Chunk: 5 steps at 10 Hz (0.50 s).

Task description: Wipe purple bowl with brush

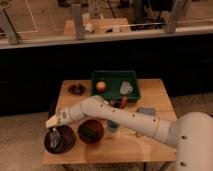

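The gripper [53, 132] hangs over the purple bowl [65, 143]; the reddish-brown bowl [90, 131] stands just beside, blocking that side, with bare surface [131, 148] beyond it.

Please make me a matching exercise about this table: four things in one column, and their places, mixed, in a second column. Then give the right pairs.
Things
1. purple bowl
2. reddish-brown bowl
3. bunch of dark red grapes
4. orange fruit

Places
A. inside the green tray
B. front left of the table, directly under the tool
C. back left, beside the tray
D. front, just right of the purple bowl

Pairs: 1-B, 2-D, 3-C, 4-A
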Each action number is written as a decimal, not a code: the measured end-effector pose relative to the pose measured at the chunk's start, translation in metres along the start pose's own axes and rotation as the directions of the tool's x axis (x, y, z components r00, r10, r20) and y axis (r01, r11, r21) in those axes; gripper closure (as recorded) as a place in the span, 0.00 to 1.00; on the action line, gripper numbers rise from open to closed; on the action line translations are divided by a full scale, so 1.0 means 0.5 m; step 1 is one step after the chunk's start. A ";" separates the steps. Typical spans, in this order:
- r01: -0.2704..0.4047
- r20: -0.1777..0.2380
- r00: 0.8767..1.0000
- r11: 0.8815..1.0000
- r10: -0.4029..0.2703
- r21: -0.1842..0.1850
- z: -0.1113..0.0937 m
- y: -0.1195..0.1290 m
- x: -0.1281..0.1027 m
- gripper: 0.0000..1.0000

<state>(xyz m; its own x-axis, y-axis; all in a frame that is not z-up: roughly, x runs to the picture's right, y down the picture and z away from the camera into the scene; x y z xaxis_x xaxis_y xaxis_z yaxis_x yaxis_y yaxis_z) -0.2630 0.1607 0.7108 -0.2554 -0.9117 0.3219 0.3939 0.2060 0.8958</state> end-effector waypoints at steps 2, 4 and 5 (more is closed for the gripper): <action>0.001 -0.011 1.000 1.000 -0.001 -0.012 -0.029 0.021 0.006 1.00; 0.019 -0.014 1.000 1.000 -0.019 -0.019 -0.033 0.043 0.037 1.00; 0.030 -0.017 0.999 0.999 -0.030 -0.019 -0.031 0.057 0.062 1.00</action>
<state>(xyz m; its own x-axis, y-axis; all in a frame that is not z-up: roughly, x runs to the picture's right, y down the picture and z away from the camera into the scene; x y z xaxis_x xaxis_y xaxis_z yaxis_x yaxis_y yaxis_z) -0.2461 0.1330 0.7415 -0.2518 -0.9235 0.2894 0.4025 0.1720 0.8991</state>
